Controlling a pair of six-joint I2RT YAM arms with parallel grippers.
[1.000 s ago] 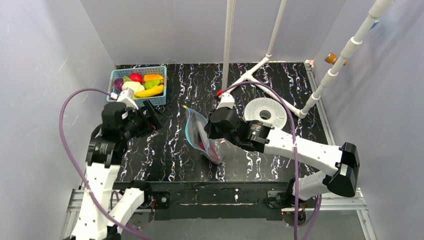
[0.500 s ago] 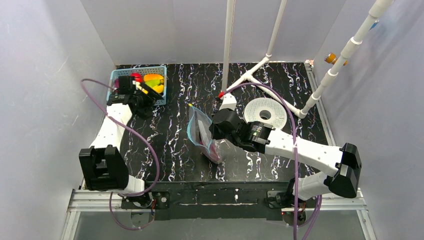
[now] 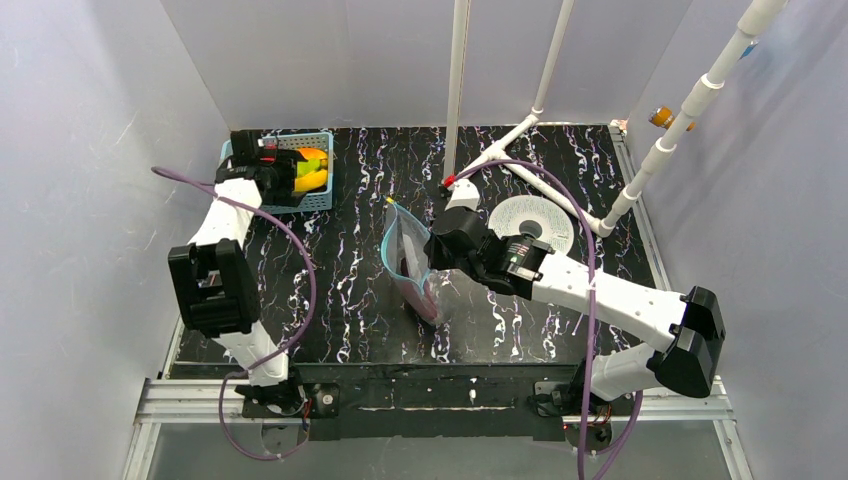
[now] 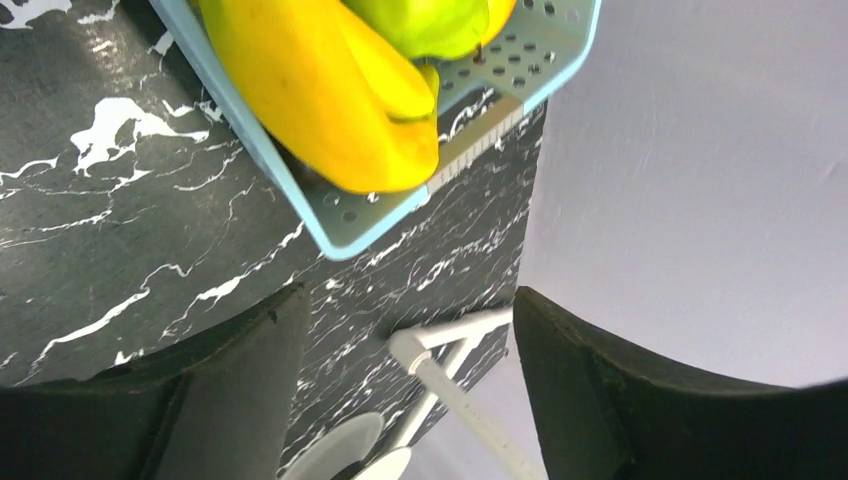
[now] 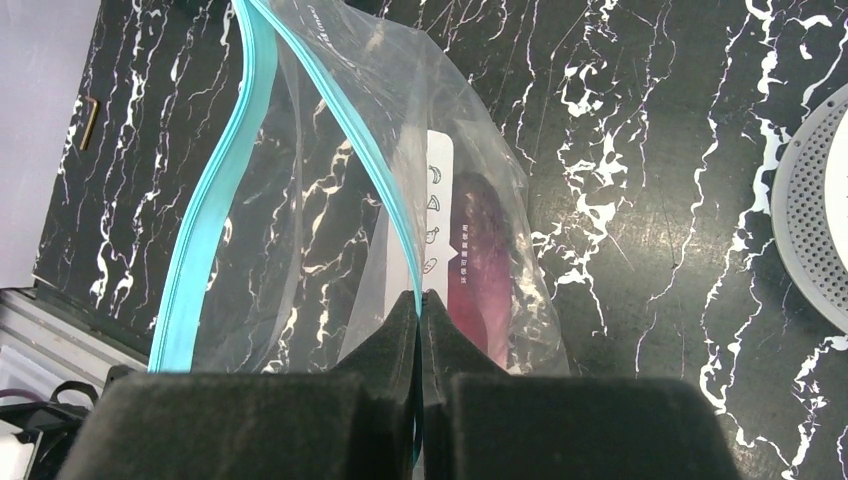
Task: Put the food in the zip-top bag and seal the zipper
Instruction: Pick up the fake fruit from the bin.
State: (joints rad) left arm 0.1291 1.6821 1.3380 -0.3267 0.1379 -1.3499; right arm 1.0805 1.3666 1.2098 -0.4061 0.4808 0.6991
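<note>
The clear zip-top bag (image 3: 412, 268) stands mid-table with its mouth open. My right gripper (image 3: 436, 250) is shut on one side of the teal zipper (image 5: 395, 200), and the other zipper strip (image 5: 215, 210) hangs free to the left. A purple eggplant (image 5: 485, 270) lies inside the bag. The rest of the food sits in the light-blue basket (image 3: 322, 136) at the far left: yellow bananas (image 4: 320, 90) and a green piece (image 4: 430, 20). My left gripper (image 3: 283, 172) hovers over the basket's left and middle part. In the left wrist view it (image 4: 405, 300) is open with nothing between its fingers.
A white perforated disc (image 3: 535, 225) lies right of the bag, close to my right arm. A white pipe frame (image 3: 520, 150) rises at the back right. Grey walls enclose the table on the left, back and right. The basket (image 4: 370, 215) sits near the left wall.
My left arm has stretched from mid-left up to the basket. Its jaws have narrowed a little. My right gripper has carried the bag's edge slightly right and farther back.
</note>
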